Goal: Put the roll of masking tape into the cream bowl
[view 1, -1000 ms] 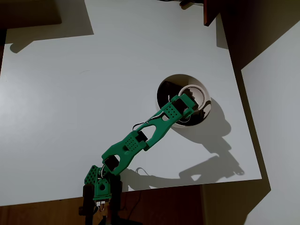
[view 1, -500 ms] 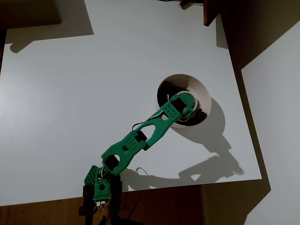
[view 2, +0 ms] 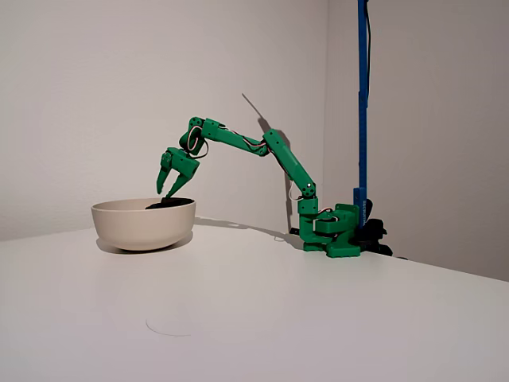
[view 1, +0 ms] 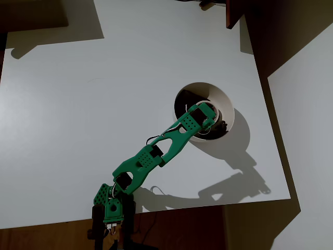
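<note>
Right of centre in the overhead view, the green gripper (view 1: pixel 210 119) hangs over the cream bowl (view 1: pixel 225 107); the fixed view shows its fingers (view 2: pixel 162 183) nearly closed just above the rim, pinching nothing. I can make out the roll of masking tape in the overhead view; it lies as a white ring inside the bowl, under the gripper. Such a roll should be light, stiff and not fragile, best pinched across its band through the hole.

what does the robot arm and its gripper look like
The arm is bright green plastic throughout, built of slim segments with dotted hole patterns on flat plates, black motor blocks at the joints and thin white cables. It stands on a chunky green base. The gripper has two pointed green fingers.
</note>
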Available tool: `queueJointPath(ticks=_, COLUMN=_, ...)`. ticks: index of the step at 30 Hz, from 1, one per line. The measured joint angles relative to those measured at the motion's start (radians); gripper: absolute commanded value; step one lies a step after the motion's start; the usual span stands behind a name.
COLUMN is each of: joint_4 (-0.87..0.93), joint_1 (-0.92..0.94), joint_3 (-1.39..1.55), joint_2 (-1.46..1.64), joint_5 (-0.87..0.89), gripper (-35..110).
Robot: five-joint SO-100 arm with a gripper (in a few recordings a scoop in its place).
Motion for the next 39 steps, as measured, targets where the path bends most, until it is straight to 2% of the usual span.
queueJointPath(ticks=22, joint_4=0.015, joint_1=-0.044, joint_3=-0.089, joint_2=0.075, joint_5=0.057, gripper=-8)
queueJointPath(ticks=29, joint_4=0.141, joint_1=-0.124, joint_3=-0.089, joint_2=0.238, joint_5=0.061, gripper=-8)
queueJointPath(ticks=39, joint_4=0.341, joint_1=-0.351, joint_3=-0.114, joint_2=0.486, joint_5=0.043, gripper=-8)
